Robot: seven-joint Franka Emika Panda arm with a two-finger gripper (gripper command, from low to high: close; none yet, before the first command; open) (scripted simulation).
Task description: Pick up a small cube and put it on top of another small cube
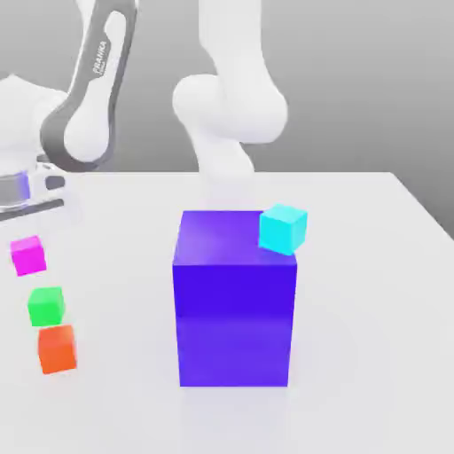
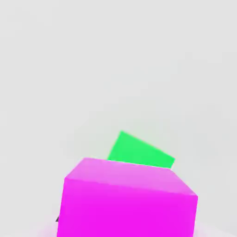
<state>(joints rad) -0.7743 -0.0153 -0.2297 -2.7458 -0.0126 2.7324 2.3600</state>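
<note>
The small magenta cube (image 1: 28, 254) is at the exterior view's far left, directly under my hand. My gripper (image 1: 27, 234) is shut on it. In the hand view the magenta cube (image 2: 127, 199) looms very close, with the green cube (image 2: 141, 152) just beyond it. In the exterior view the green cube (image 1: 46, 305) lies on the table right in front of the magenta one, and an orange cube (image 1: 58, 348) sits just in front of the green one.
A big blue-violet block (image 1: 235, 301) stands in the middle of the white table (image 1: 372, 355). A cyan cube (image 1: 284, 229) shows at its upper right corner; whether it rests on the block I cannot tell. The arm's white links (image 1: 226, 106) rise behind.
</note>
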